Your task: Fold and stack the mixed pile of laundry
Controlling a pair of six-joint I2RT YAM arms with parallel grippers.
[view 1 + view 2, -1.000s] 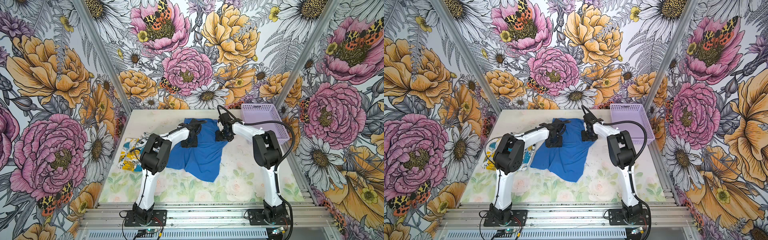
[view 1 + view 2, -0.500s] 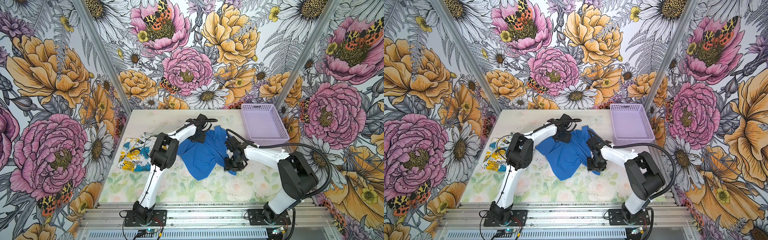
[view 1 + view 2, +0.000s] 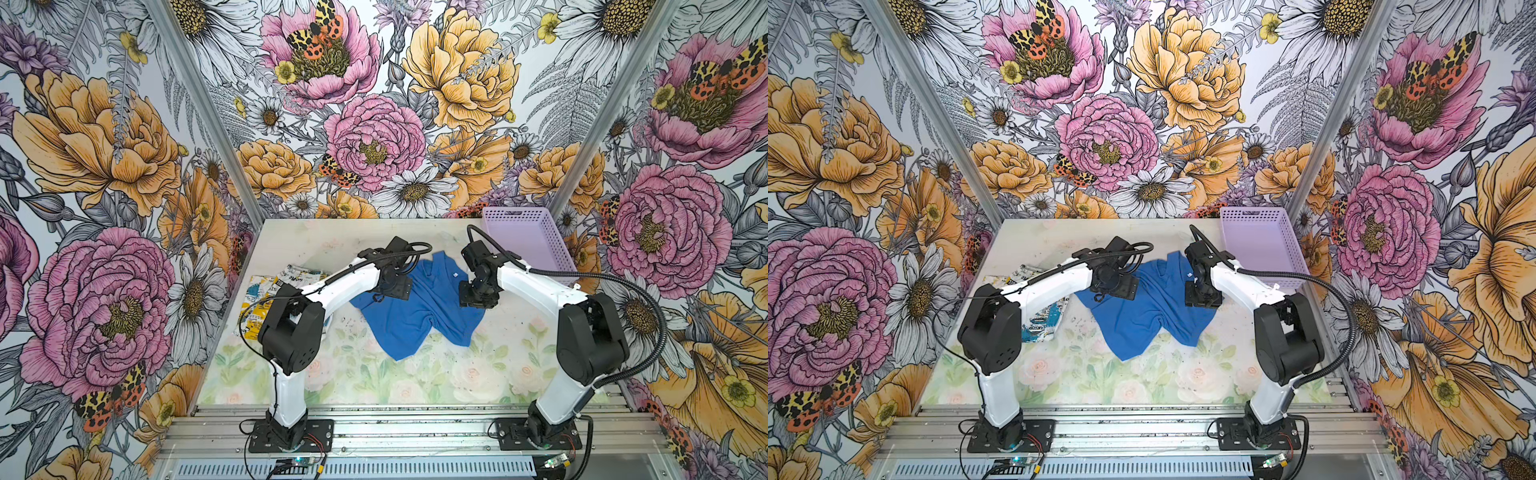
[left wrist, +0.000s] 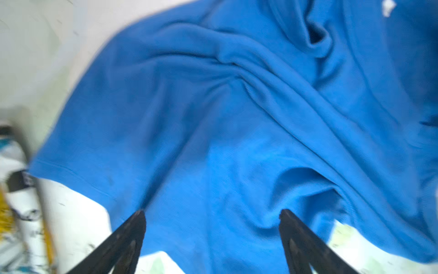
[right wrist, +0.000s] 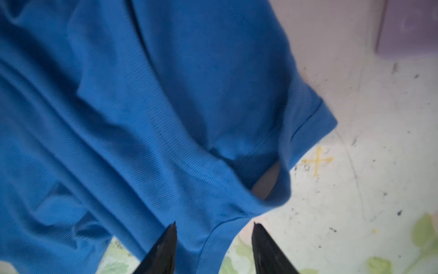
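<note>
Flattening step judged in hand. The blue T-shirt (image 3: 415,316) lay rumpled mid-table, the printed garment (image 3: 266,291) near the left edge. Left gripper (image 4: 212,211) spread above the shirt; right gripper (image 5: 214,223) parted astride its hem. The next move required pinching opposite edges.

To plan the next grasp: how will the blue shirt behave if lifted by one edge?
The blue shirt is probably floppy: soft folds cross it. Lifted by one edge, it would likely sag, as it lies crumpled on the table. It seems thin, so probably light.

Floral mural walls (image 3: 374,137), pale flower-printed tabletop (image 3: 374,386), aluminium rail (image 3: 415,424) in front, bright even light
</note>
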